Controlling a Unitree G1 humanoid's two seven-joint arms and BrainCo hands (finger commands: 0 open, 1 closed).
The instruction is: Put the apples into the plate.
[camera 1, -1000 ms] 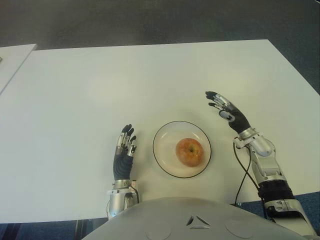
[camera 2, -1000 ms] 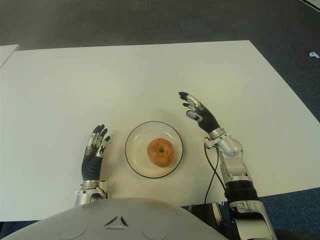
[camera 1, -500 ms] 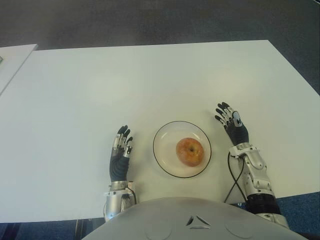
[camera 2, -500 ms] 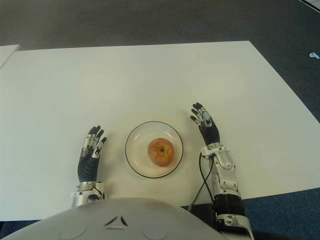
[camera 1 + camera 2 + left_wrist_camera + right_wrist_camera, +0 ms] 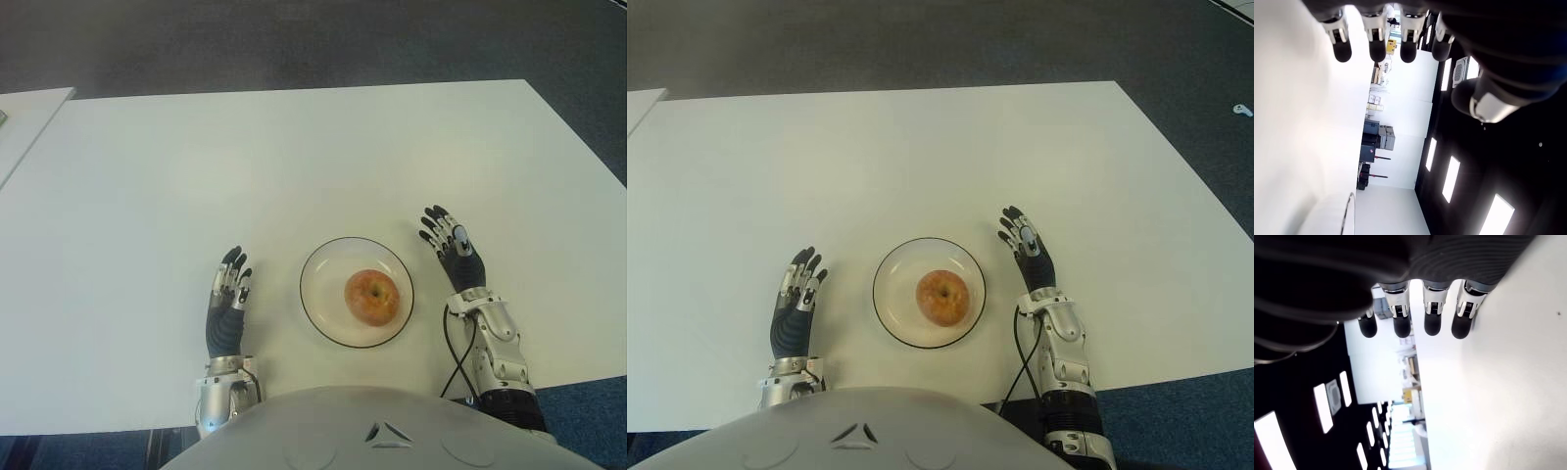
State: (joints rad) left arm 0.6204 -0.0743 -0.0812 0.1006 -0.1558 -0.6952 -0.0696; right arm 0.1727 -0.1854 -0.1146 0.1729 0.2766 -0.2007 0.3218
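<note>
A single apple [image 5: 372,296] sits inside the plate [image 5: 322,271], a shallow clear dish with a dark rim, on the near part of the white table [image 5: 294,157]. The apple lies a little right of the plate's middle, reddish-orange with its stem dimple facing up. The right hand [image 5: 454,255] shows just right of the plate, near its far-right rim, palm facing inward with its fingers [image 5: 1432,323] stretched out straight and slightly fanned, holding nothing; in the right wrist view the four fingertips line up side by side over the bare white surface. The left hand [image 5: 227,305] shows left of the plate, a short way off from its rim, its fingers [image 5: 1376,46] likewise extended and empty, pointing toward the far side of the table. The apple is apart from both hands: the plate's rim lies between it and each set of fingers, with the right hand the closer of the two. Neither palm touches the table. A second pale table edge [image 5: 29,108] shows at the far left.
</note>
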